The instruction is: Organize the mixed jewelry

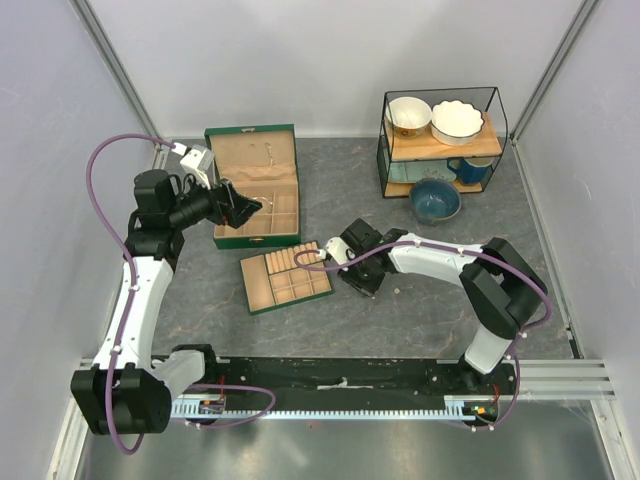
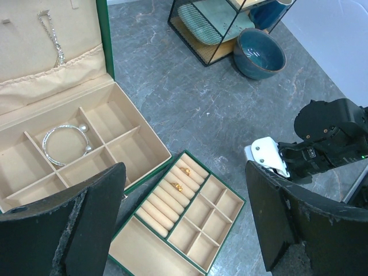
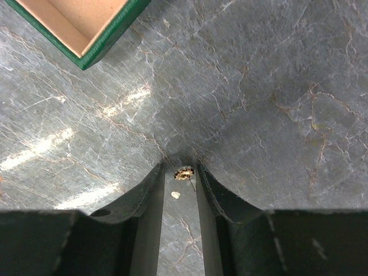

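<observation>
right gripper (image 3: 181, 165): narrow, pads not yet touching | stud (image 3: 184, 172): between its tips | left gripper (image 2: 184, 172): wide, well apart, far-left

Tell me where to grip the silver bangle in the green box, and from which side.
Pinch the bangle by its thin wire on the arc opposite its two pearl ends, probably coming straight down from above and straddling the wire. It lies flat in a walled compartment of the green box, so sideways approaches look blocked.

Gold rings (image 2: 185, 171), green tray (image 2: 201, 211), grey veined table (image 2: 190, 86).
</observation>
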Tool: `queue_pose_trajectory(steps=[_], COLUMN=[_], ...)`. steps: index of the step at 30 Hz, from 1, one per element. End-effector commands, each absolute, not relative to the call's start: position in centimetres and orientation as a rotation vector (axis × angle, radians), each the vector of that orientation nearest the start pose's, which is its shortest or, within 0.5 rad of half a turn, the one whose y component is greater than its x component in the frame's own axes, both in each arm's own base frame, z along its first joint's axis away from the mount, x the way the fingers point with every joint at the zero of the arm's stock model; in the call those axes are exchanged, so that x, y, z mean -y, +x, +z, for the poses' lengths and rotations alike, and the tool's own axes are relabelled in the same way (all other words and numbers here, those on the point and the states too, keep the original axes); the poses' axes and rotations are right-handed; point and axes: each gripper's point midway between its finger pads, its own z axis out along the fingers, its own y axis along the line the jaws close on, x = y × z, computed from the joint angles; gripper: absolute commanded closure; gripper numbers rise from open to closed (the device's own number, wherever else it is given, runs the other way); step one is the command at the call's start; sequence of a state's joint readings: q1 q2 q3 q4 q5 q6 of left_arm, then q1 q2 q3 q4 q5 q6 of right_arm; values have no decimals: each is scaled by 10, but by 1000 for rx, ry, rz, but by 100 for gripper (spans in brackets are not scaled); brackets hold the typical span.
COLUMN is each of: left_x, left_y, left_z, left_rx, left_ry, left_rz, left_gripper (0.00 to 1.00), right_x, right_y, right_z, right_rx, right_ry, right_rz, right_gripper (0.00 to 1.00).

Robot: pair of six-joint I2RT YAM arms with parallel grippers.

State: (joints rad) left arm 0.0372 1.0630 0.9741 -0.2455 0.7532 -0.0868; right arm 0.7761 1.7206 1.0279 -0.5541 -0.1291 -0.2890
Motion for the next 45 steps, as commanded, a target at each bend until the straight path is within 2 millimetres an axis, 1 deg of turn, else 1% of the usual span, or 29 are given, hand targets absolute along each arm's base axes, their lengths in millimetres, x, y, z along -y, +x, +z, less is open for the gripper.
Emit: queue_pose_trajectory(steps=[1,8,12,15,17,18,20,21,22,24,25,26,27,28,29,30,31,32,33,34,35,36,37,38,39,40,42,45], left_x=[111,110,110,110,110,110,110,110,111,111,111,111,112,112,113,113,113,113,112,110,109,107,105,103,101,97,93,79], left_y=[320,320,320,320,319,320,320,320,320,319,319,319,319,318,318,317,318,318,319,320,321,323,324,326,327,329,331,336], left_z=[286,286,286,287,287,286,285,285,285,286,285,285,285,284,285,285,286,285,288,288,289,290,292,292,293,296,300,307], left_rx=[-1782,-1780,-1781,-1777,-1778,-1780,-1782,-1782,-1780,-1777,-1777,-1776,-1776,-1774,-1772,-1770,-1769,-1770,-1763,-1765,-1764,-1765,-1763,-1764,-1764,-1760,-1754,-1750], left_ry=[453,455,454,455,456,455,455,455,457,460,462,464,469,473,477,480,479,475,469,454,445,433,416,405,391,367,340,258], left_rz=[-706,-702,-701,-700,-701,-702,-703,-703,-705,-704,-708,-708,-713,-713,-714,-718,-716,-717,-707,-701,-695,-688,-686,-683,-678,-680,-674,-658], left_gripper=[8,8,8,8,8,8,8,8,8,8,8,8,8,8,8,8,8,8,8,8,9,9,9,9,9,9,9,9], right_x=[-233,-234,-235,-240,-246,-249,-261,-265,-275,-287,-301,-307,-318,-327,-333,-343,-350,-355,-363,-368,-375,-382,-387,-392,-398,-402,-409,-416], right_y=[221,222,222,224,228,226,231,229,234,233,233,233,236,233,232,235,233,232,236,237,235,237,237,234,235,235,236,237], right_z=[11,18,22,30,39,43,55,60,70,79,88,93,104,105,109,119,116,118,126,121,123,128,122,124,127,120,116,107], right_rx=[-2439,-2434,-2434,-2424,-2405,-2401,-2371,-2366,-2339,-2316,-2284,-2270,-2234,-2215,-2197,-2159,-2151,-2141,-2106,-2108,-2089,-2063,-2069,-2052,-2033,-2045,-2042,-2043], right_ry=[-1494,-1498,-1500,-1494,-1487,-1494,-1490,-1499,-1495,-1510,-1525,-1533,-1536,-1559,-1570,-1576,-1599,-1607,-1611,-1620,-1627,-1628,-1635,-1638,-1638,-1641,-1637,-1633], right_rz=[269,265,272,285,301,324,356,397,430,498,579,620,659,741,777,819,875,908,932,958,1013,1037,1071,1125,1153,1177,1229,1257], right_gripper=[66,77,80,81,81,81,81,82,81,81,81,82,81,82,81,81,81,81,81,81,80,80,80,80,79,78,78,77])
